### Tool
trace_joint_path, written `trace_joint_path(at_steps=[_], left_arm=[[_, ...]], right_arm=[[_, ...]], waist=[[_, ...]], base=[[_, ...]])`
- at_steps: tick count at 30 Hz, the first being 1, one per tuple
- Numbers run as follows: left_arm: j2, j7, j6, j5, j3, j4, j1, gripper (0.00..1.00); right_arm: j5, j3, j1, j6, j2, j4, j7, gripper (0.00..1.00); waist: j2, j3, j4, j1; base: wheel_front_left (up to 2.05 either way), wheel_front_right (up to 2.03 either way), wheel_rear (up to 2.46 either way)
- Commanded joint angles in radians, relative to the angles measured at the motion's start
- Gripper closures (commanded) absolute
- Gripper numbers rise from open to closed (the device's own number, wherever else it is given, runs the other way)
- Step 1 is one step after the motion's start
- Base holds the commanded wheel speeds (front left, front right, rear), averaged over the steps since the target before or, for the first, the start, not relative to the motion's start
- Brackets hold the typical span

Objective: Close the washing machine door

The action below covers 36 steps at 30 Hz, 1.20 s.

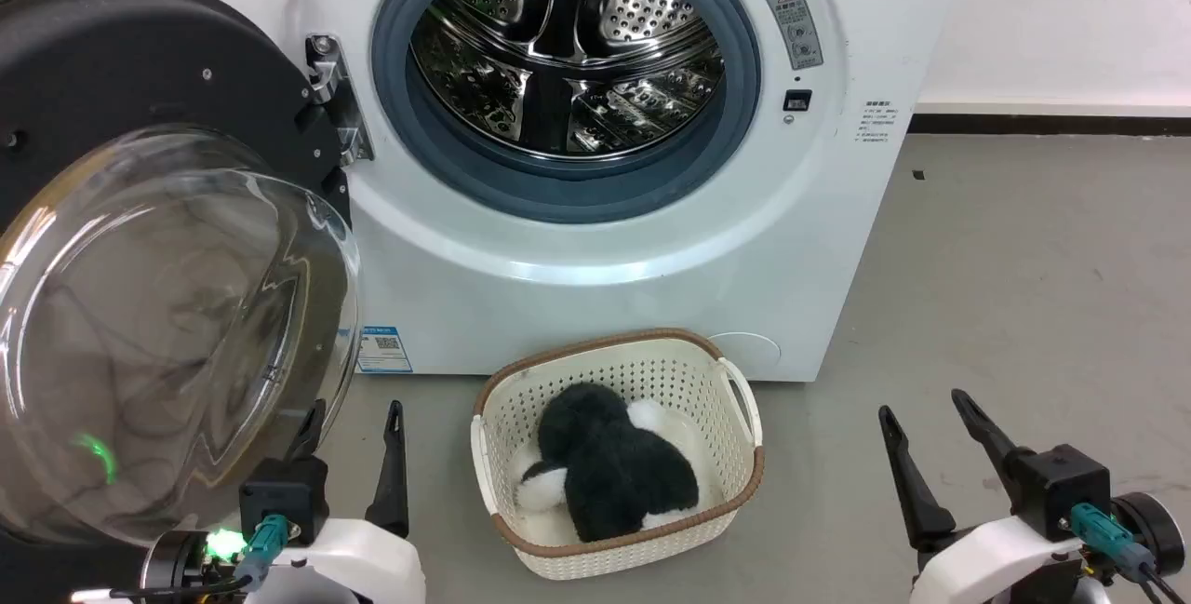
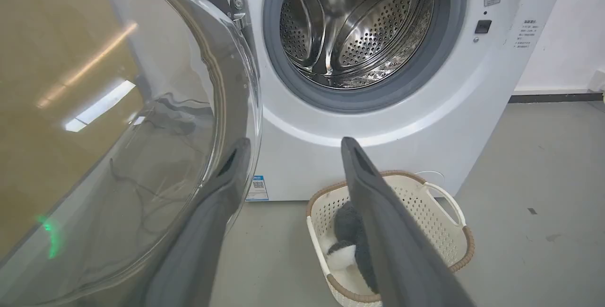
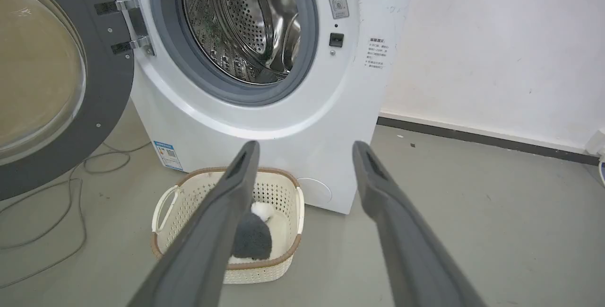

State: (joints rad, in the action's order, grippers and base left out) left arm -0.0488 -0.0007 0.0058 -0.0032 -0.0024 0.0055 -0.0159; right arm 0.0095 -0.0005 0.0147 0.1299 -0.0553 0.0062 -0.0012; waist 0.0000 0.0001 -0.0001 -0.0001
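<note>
Bulging right up at the lens, the washing machine door (image 1: 167,306) is hanging wide open on the robot's left. Its clear glass bowl is facing outward and its black rim is swung well away from the opening. Behind it the washing machine (image 1: 605,269) is standing white and square, with the steel drum (image 1: 568,55) gaping bare inside the grey gasket (image 1: 558,194).

Down on the floor, a cream basket (image 1: 595,343) is sitting just in front of the washer, cradling a black-and-white plush toy (image 1: 605,469).

Now the left gripper (image 1: 356,418): it is hovering with its jaws parted and gripping nothing. One finger is lying at the lower edge of the glass, though whether it is touching I cannot tell. The right gripper (image 1: 921,404) is waiting well apart on the other side, also spread wide and empty.

That small metal hinge (image 1: 335,101) is carrying the whole swing. I'm judging this door rigid and fairly weighty, and the glass smooth, rounded and slippery. So the black rim far from the hinge is looking like the better place to press. A pinch on the bowl seems pointless, and the latch is probably wanting a firm final shove.
</note>
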Motion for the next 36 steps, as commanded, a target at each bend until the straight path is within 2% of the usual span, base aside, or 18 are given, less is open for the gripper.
trace_joint_path(at_steps=[1,16,36], left_arm=[[0.0,-0.007,0.003,-0.003,-0.002,0.002,0.0,0.0],[0.0,-0.038,0.017,-0.012,-0.015,0.006,0.0,0.0],[0.0,-0.078,0.03,-0.018,-0.025,0.008,-0.012,0.0]], right_arm=[[0.007,-0.002,0.0,0.0,0.0,0.002,-0.007,0.0],[0.031,-0.007,0.005,0.0,0.001,0.003,-0.038,0.0],[0.055,0.005,0.014,0.0,0.002,0.009,-0.078,0.0]], waist=[[0.0,0.0,0.0,0.0001],[0.0,0.001,0.022,0.0001],[0.0,-0.005,0.115,0.0001]], base=[[0.0,0.0,0.0],[0.0,0.0,0.0],[0.0,0.0,0.0]])
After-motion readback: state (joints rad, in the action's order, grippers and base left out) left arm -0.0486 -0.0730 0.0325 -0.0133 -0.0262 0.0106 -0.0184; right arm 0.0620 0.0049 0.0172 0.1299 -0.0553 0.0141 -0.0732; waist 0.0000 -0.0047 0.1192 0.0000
